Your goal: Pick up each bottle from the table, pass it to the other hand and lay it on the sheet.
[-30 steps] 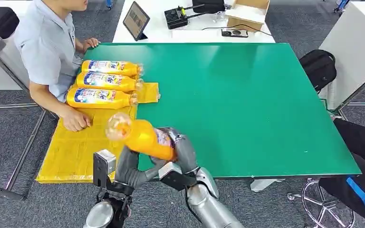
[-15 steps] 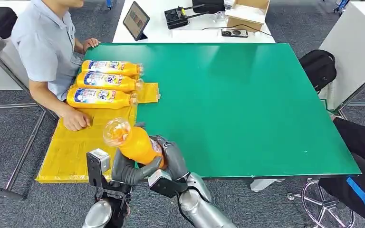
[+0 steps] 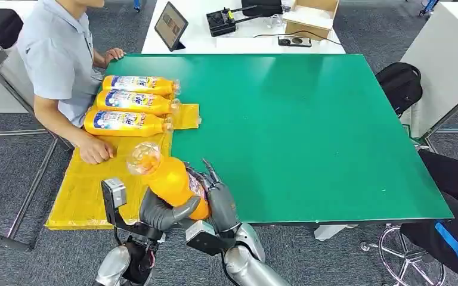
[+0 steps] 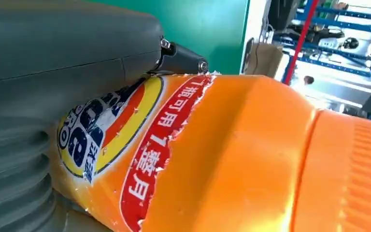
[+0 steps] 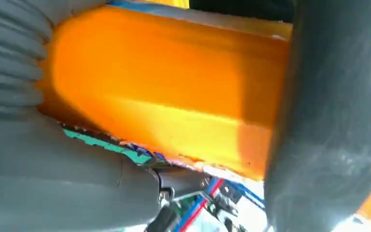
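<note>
On your far left a person in a light blue shirt sits at the bench edge, one hand resting on the yellow sheet that covers the near left corner of the green bench. Just right of that arm, three orange plastic bottles with blue-and-white labels lie side by side on the sheet's far end, caps pointing right, each touching or nearly touching its neighbour.

Nearer you, the fourth orange bottle is held up off the bench over the sheet's right edge, tilted, with its clear rounded cap up and to the left. Your left hand grips it from below, dark grey fingers wrapped across the lower body; the left wrist view shows the label pressed against that hand's ribbed cover. Your right hand sits against the bottle's right side at its base, and some of its fingers stick up, spread, past the label. The right wrist view shows the orange body lying between the ribbed cover and a thick grey thumb, but only your left hand is clamped on the bottle.

Beyond the bench, a white table carries a tablet and a cardboard box.
</note>
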Tool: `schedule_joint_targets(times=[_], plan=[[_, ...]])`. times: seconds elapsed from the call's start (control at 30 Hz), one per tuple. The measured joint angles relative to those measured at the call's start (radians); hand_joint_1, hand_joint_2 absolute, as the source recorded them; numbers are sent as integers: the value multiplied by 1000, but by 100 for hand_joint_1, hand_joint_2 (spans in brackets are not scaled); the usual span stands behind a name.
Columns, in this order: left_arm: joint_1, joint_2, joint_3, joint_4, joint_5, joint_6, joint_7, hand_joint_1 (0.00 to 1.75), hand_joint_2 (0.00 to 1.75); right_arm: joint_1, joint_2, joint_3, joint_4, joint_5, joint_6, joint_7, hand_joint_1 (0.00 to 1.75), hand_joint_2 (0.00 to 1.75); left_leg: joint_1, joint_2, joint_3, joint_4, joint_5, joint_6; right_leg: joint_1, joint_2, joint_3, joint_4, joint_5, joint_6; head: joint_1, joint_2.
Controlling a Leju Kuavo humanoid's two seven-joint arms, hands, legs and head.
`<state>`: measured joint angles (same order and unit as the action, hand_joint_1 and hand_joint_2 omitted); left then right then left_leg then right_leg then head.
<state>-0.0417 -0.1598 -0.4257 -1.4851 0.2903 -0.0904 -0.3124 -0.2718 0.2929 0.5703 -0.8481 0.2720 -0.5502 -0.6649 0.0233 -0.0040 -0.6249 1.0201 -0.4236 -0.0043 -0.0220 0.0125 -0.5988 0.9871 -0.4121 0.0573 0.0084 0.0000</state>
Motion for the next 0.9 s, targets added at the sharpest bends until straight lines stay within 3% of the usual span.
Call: schedule_joint_targets(times=[0.27,0.4,0.6,0.7,0.9], plan=[[-36,4,30,22,-60,97,3,175,175,58,-46,42,-194,0,-142,0,0,0,0,0,0,0,0,0,0,0,0,0,0,0,0,0],[-78,16,65,69,-256,266,-17,175,175,87,-53,40,-316,108,-147,0,0,0,1,0,0,0,1,-1,1,-1,-1,0,0,0,0,0],[-170,29,124,147,-405,400,-29,175,175,107,-57,39,-430,160,-147,0,0,0,1,0,-1,0,1,-1,0,-1,0,0,0,0,0,0],[-207,34,151,177,-465,442,-28,175,175,108,-57,39,-456,136,-147,0,0,0,0,0,-1,0,1,-1,0,-1,0,0,0,0,0,0],[-334,64,152,313,-847,538,41,175,175,100,-62,74,-483,65,-147,0,0,0,0,0,0,0,1,-1,0,-1,0,0,0,0,0,0]])
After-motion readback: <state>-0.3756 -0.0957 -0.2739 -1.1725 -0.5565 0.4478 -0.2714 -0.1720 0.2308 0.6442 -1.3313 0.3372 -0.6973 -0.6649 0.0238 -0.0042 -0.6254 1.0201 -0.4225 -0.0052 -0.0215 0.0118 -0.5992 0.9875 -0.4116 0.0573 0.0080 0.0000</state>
